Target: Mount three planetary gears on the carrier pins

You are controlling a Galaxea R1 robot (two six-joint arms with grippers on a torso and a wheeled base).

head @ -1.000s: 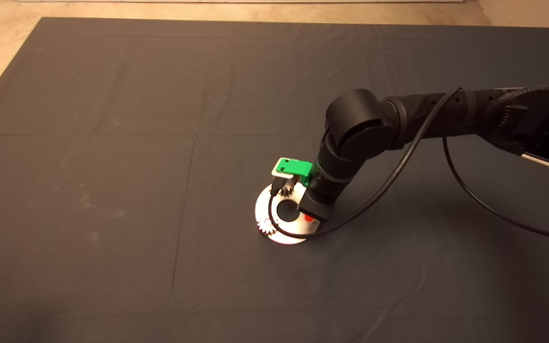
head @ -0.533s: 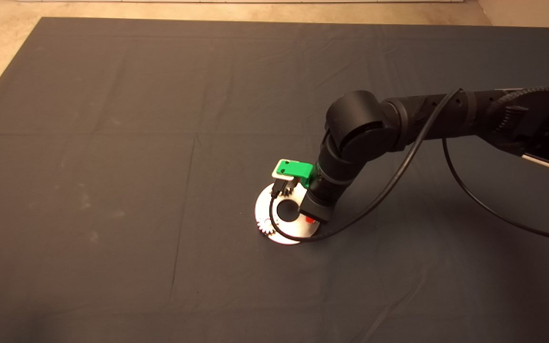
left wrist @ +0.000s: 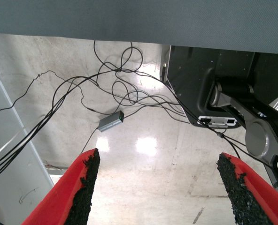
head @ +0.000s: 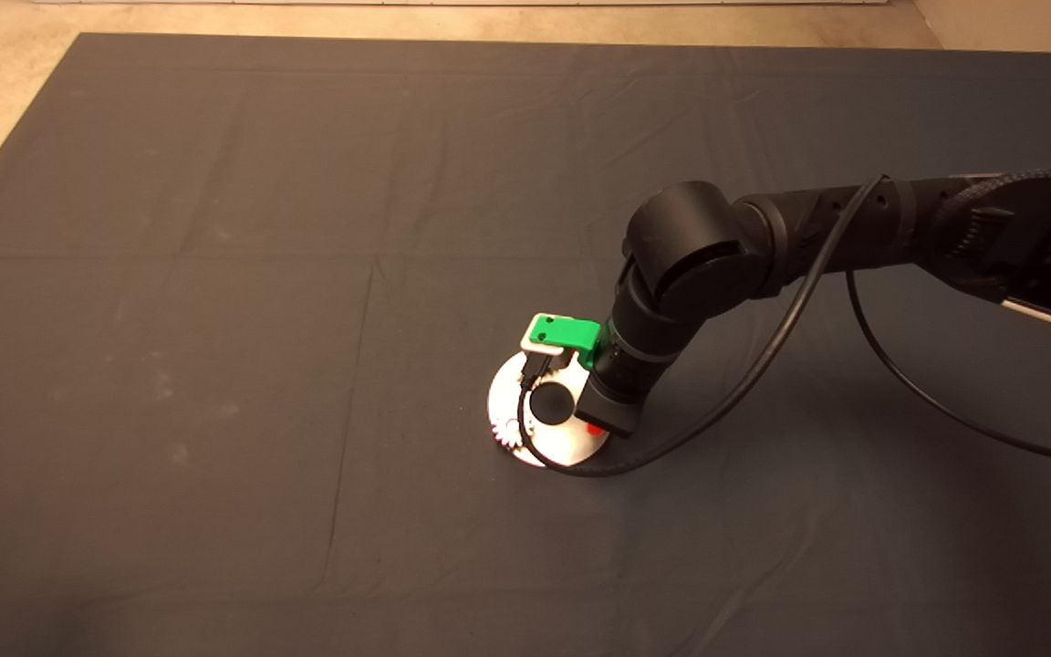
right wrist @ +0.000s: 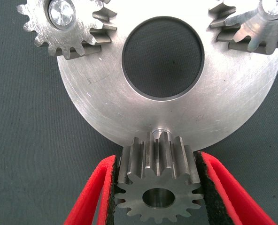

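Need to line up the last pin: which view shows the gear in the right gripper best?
Right wrist view: the held gear fills it, clamped between red fingers, near the bare pin. Head view hides it under the right gripper; left wrist view shows only floor.

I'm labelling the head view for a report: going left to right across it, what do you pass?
Bare dark mat → seated planetary gear at the silver disc's edge → right gripper over the disc → black right arm.

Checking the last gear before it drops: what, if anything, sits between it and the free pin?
Nothing visible. The right gripper holds the third gear beside the free pin at the disc's rim. The two seated gears sit across the disc.
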